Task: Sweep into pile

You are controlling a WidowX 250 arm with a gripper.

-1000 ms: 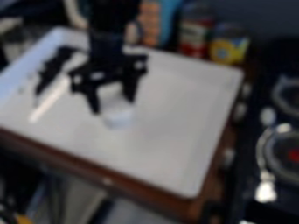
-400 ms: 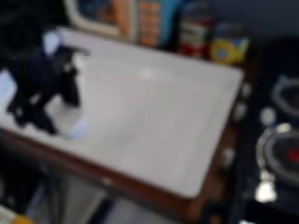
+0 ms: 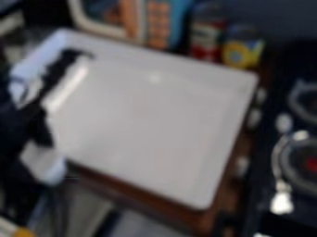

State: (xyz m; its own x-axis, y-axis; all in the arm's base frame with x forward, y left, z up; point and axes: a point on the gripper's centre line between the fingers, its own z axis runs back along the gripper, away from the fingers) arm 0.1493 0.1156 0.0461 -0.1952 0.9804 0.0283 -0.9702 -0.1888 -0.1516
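My gripper (image 3: 33,157) is at the left, over the tray's lower-left edge, shut on a white, block-like object (image 3: 47,165). That object hangs low between the fingers, beside the tray's front-left rim. Along the left side of the white tray (image 3: 148,120) lies a dark, ragged strip (image 3: 59,69), running diagonally down from the back-left corner. A pale strip (image 3: 69,85) lies right against it. The arm and gripper hide the strips' lower ends and the tray's left corner. I cannot tell whether the dark strip is loose bits or one piece.
A toy box or appliance (image 3: 158,23) stands behind the tray, with a red-labelled bottle (image 3: 207,34) and a yellow container (image 3: 243,48) to its right. On the right is a dark stove (image 3: 303,162) with a silver utensil (image 3: 282,199). Brown wood (image 3: 123,185) borders the tray's front.
From above the tray's middle-left, the gripper has moved left and then down toward the front edge, carrying the white object. The dark and pale strips, partly covered a moment ago, show more again.
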